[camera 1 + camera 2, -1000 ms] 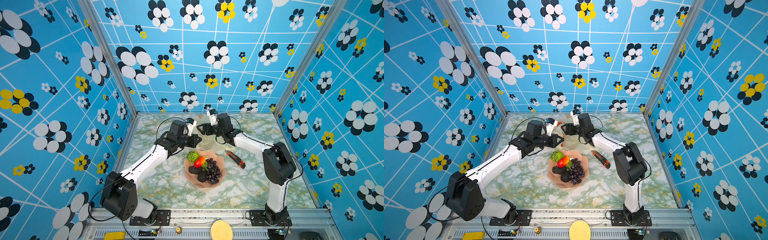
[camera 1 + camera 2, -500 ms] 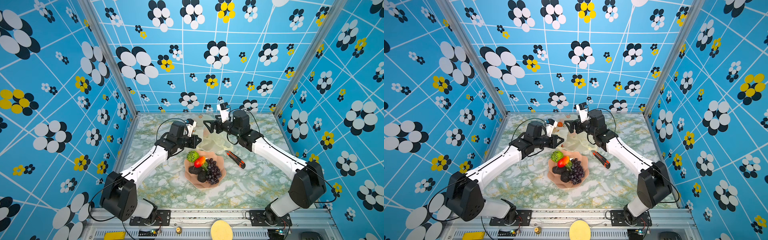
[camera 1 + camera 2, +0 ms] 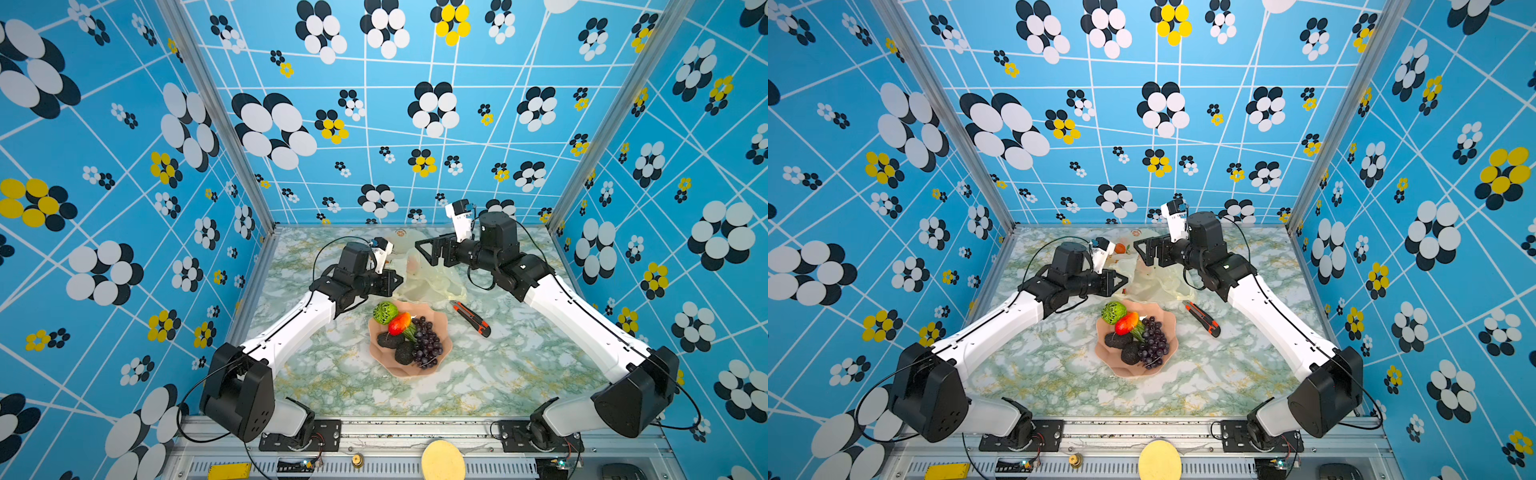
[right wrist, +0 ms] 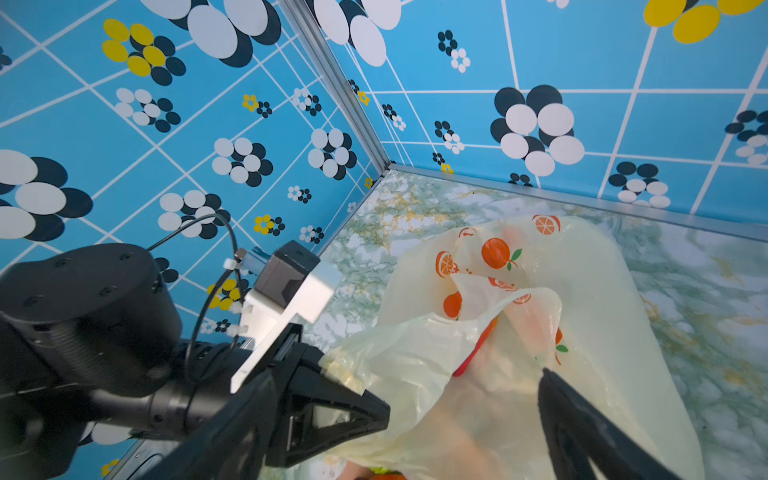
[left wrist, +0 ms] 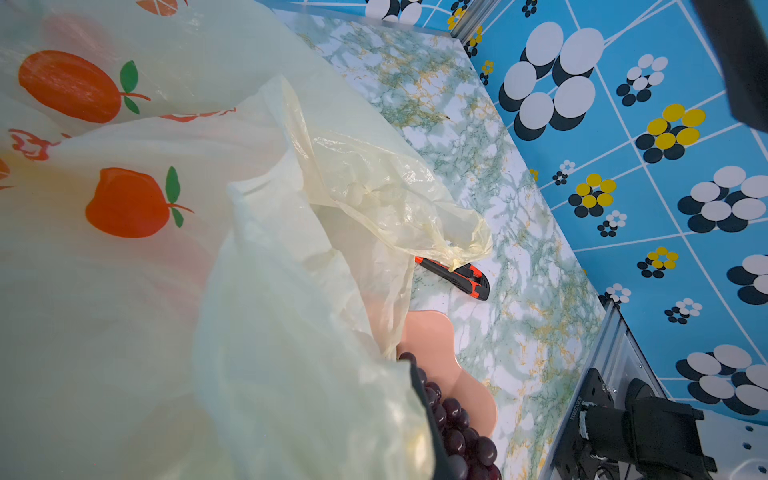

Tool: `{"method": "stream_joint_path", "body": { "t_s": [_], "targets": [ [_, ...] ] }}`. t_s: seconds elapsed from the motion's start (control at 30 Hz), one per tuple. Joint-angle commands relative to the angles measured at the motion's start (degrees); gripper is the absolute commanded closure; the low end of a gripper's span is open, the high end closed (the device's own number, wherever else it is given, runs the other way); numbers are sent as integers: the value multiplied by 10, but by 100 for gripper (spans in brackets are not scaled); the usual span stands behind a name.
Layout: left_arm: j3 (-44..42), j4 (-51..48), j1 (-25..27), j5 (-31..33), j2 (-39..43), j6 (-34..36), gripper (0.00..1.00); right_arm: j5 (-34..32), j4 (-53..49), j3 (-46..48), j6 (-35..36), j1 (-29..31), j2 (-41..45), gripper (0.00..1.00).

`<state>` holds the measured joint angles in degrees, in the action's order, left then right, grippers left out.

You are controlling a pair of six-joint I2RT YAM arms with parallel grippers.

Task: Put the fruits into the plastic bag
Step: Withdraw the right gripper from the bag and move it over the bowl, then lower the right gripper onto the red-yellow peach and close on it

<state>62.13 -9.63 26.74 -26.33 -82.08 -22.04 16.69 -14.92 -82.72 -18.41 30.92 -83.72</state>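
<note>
Bag-opening step: the left gripper (image 3: 396, 279), pressed together, is pinching the near-left rim of the plastic bag (image 3: 428, 282) at far centre; the right gripper (image 3: 424, 252), spread and empty, is hovering over it, likely needing the opposite rim next, fruits (image 3: 409, 338) lying in the dish (image 3: 444, 330).

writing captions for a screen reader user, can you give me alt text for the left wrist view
A pale translucent plastic bag printed with orange fruit fills most of the frame. Past its crumpled edge, on the green marbled table, lie a red-and-black utility knife partly under a bag handle and a pink dish holding dark grapes.
</note>
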Motion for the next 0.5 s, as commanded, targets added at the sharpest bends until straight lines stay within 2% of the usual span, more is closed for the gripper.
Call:
{"method": "stream_joint_path", "body": {
  "t_s": [0.0,0.17,0.3,0.47],
  "targets": [
    [3,7,-1,1,-9,-5,100,24,-137,-40,-28,-3,-1,1],
    [4,7,-1,1,-11,-8,100,36,-213,-78,-8,-1,-9,1],
    [4,5,-1,2,-10,-10,100,4,-273,-117,-6,3,-26,1],
    [4,3,-1,4,-7,-13,100,5,-307,-137,-3,5,-51,1]
  ]
}}
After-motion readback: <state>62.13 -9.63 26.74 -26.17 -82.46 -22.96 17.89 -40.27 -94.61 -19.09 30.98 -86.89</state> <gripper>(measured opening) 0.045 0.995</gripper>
